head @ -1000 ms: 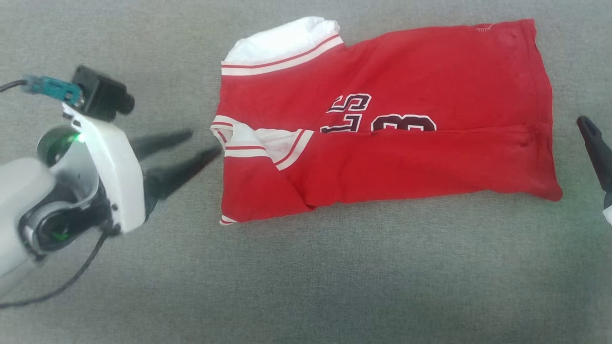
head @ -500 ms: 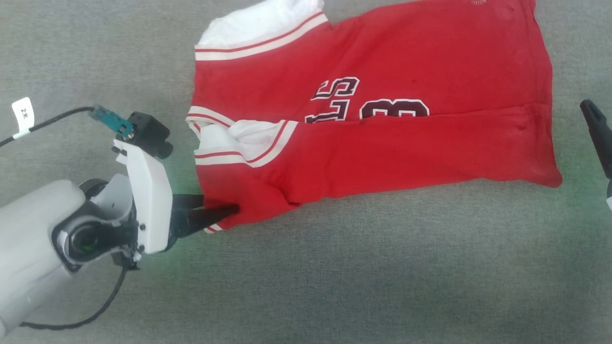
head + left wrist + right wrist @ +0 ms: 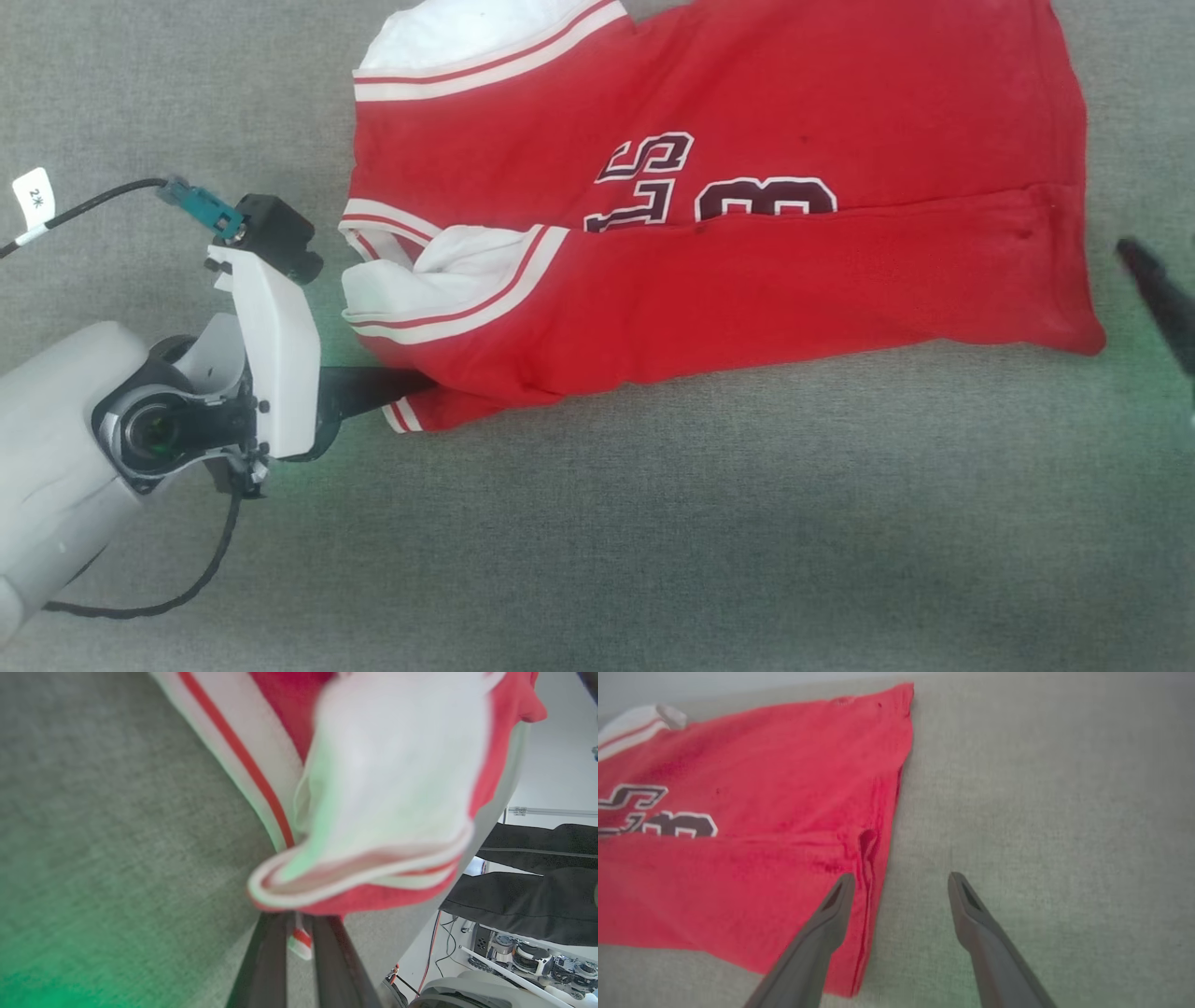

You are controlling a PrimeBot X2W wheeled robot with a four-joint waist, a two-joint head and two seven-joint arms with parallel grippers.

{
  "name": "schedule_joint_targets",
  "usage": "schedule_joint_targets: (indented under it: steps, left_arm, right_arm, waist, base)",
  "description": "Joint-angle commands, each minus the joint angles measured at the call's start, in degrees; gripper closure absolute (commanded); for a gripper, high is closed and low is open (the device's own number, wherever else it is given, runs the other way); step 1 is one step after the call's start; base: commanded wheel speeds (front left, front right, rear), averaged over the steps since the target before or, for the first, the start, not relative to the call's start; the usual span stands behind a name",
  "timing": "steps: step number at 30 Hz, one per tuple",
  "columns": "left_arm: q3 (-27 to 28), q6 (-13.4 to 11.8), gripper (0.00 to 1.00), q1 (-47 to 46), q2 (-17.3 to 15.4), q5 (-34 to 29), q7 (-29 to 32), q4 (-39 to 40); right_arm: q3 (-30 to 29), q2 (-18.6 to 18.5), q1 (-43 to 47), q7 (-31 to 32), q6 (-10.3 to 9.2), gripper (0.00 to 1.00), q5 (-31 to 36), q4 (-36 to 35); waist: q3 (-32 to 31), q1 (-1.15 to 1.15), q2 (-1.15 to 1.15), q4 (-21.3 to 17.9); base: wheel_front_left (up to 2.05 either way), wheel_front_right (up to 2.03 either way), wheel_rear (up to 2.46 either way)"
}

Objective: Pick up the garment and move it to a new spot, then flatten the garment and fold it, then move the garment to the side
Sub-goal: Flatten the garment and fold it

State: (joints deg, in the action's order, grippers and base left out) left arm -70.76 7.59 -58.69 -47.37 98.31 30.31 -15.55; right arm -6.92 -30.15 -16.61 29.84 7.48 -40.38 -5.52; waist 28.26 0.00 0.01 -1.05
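Note:
The garment (image 3: 747,187), a red jersey with white sleeve parts, striped trim and dark lettering, lies folded on the grey surface, reaching to the top of the head view. My left gripper (image 3: 425,383) comes in from the lower left, shut on the garment's near left corner. In the left wrist view its fingers (image 3: 266,961) stand close together with striped hem (image 3: 300,942) pinched between them, under the bunched sleeve of the garment (image 3: 387,788). My right gripper (image 3: 899,884) is open at the garment's (image 3: 738,868) right edge, one finger over the red cloth, one over bare surface. It shows blurred at the right edge, right gripper (image 3: 1158,289).
The grey cloth surface (image 3: 653,560) spreads wide in front of and to both sides of the garment. A black cable (image 3: 140,597) with a white tag (image 3: 30,198) trails from my left wrist. Past the surface's edge, dark shapes (image 3: 537,905) and equipment show.
My left gripper has slid onto the garment's near left corner and shut on it, bunching the sleeve. The head camera has shifted, so the garment sits higher in view. The right gripper stays open.

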Motion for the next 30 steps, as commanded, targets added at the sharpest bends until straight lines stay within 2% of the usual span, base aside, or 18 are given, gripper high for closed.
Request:
schedule_joint_targets:
  steps: [1,5,10,12,13,14,15,19,25,29,30]
  left_arm:
    - [-1.68,-0.38,1.00,2.34,3.07,-1.25,-0.20,-0.11]
    - [-0.88,-0.30,1.00,1.43,3.54,-2.10,-1.11,1.10]
    - [-0.31,-0.27,1.00,1.13,4.26,-3.33,-1.60,2.39]
    - [-0.07,-0.27,1.00,1.27,4.58,-3.83,-2.05,2.72]
    - [0.12,-0.26,1.00,1.51,4.70,-4.00,-2.40,2.83]
    - [0.29,-0.26,1.00,1.76,4.85,-4.19,-2.64,2.93]
    - [0.50,-0.26,1.00,1.89,4.88,-4.48,-3.11,2.99]
    - [1.62,-0.26,1.00,2.75,4.55,-4.92,-5.39,3.47]
    - [2.89,-0.22,1.00,5.25,1.95,-5.10,-8.09,6.41]
    - [3.47,-0.16,1.00,8.12,-1.23,-5.07,-9.87,10.48]
    - [3.56,-0.16,1.00,9.78,-3.15,-5.05,-10.61,12.47]
  right_arm:
    - [0.59,-0.62,0.32,1.77,0.02,0.00,-0.49,-0.22]
    - [3.73,-3.32,-0.13,10.78,0.02,0.00,-1.44,-1.32]
    - [6.13,-4.37,-1.11,21.25,0.02,0.00,-1.80,-0.69]
    - [6.58,-4.44,-1.16,23.39,0.02,0.00,-0.82,-0.41]
    - [6.86,-4.47,-1.25,24.05,0.02,0.20,-0.45,-0.29]
    - [7.01,-4.46,-1.26,24.50,0.02,0.69,-0.32,-0.23]
    - [6.87,-4.10,-1.26,24.71,0.02,1.00,-0.38,-0.20]
    - [5.50,-3.38,0.02,23.68,0.02,1.00,-0.41,-1.00]
    - [3.18,-2.57,3.25,22.55,0.02,1.00,-0.76,-3.31]
    - [2.11,-2.34,7.64,23.00,0.02,1.00,-1.01,-5.93]
    - [1.63,-2.50,9.94,23.63,0.02,1.00,-1.35,-7.29]
  waist:
    - [0.23,0.00,-0.01,0.24]
    - [1.10,0.00,-0.01,0.91]
    - [2.04,0.00,-0.01,2.16]
    - [2.21,0.00,-0.01,2.61]
    - [2.23,0.00,-0.01,2.76]
    - [2.21,0.00,-0.01,2.94]
    - [2.18,0.00,-0.01,3.07]
    - [1.02,0.00,-0.01,3.50]
    - [-1.80,0.00,-0.01,3.58]
    - [-3.74,0.00,-0.01,3.28]
    - [-4.43,0.00,-0.01,3.08]
  base:
    - [0.00,0.00,0.00]
    - [0.00,0.00,0.00]
    - [0.00,0.00,0.00]
    - [0.00,0.00,0.00]
    - [0.00,0.00,0.00]
    - [0.00,0.00,0.00]
    - [0.00,0.00,0.00]
    - [0.00,0.00,0.00]
    - [0.00,0.00,0.00]
    - [0.00,0.00,0.00]
    - [0.00,0.00,0.00]
